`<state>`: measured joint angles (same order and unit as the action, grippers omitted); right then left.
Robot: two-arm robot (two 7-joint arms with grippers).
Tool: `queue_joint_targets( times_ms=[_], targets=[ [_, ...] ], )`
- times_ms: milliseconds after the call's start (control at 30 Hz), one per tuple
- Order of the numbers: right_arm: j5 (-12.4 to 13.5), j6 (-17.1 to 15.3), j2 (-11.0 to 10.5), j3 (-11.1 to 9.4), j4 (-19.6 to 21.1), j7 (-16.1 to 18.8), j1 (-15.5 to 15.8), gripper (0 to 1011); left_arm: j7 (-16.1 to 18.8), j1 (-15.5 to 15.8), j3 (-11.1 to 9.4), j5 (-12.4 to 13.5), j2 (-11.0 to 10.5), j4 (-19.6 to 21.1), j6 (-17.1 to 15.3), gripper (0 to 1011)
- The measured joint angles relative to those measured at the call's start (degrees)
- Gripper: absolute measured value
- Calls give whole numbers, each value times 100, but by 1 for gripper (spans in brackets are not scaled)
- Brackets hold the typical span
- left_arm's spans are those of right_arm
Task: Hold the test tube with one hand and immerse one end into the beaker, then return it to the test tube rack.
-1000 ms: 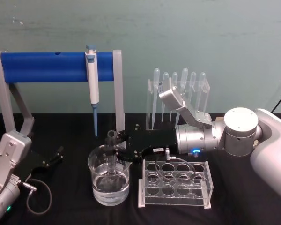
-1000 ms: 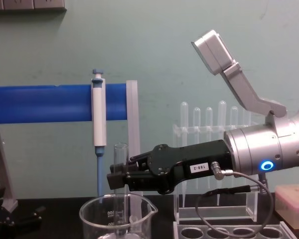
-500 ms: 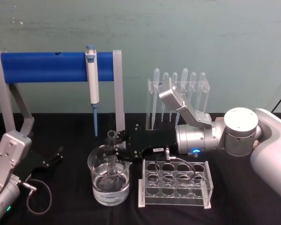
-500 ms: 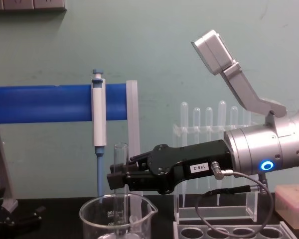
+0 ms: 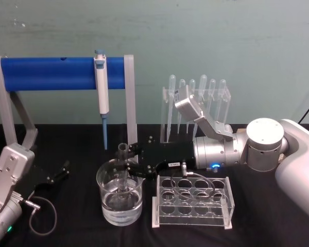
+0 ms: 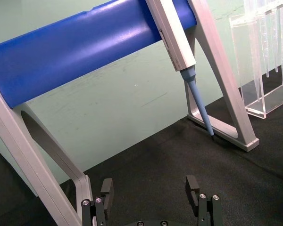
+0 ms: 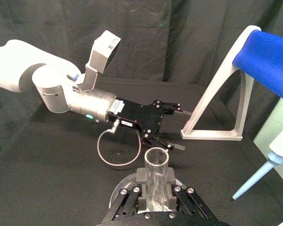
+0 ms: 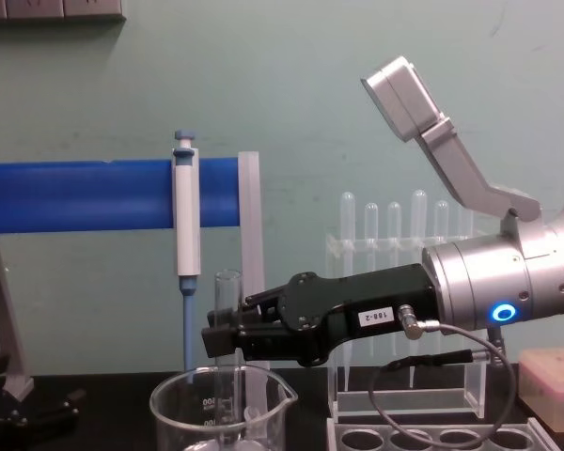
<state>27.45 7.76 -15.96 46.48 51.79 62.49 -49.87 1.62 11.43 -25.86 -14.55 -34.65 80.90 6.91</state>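
The clear test tube stands upright, with my right gripper shut on its upper part. Its lower end dips into the water in the wide glass beaker. From the chest, the test tube rises above the black right gripper and drops inside the beaker. In the right wrist view the tube's open rim sits above the jaws. My left gripper rests open on the black table at the left, well apart from the beaker; the left wrist view has its fingers spread with nothing between them.
Behind the beaker a blue-and-white pipettor hangs on a blue bar stand. A rack of plastic pipettes stands at the back. Right of the beaker is a clear tube rack. A pink box sits far right.
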Motion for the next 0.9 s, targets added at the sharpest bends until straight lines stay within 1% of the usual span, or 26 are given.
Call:
queue_joint_targets(
  times_ms=[900],
  targets=[
    [0,0,0,0,0,0,0,226,0,0,0,0,0,0,0,1000]
  ],
)
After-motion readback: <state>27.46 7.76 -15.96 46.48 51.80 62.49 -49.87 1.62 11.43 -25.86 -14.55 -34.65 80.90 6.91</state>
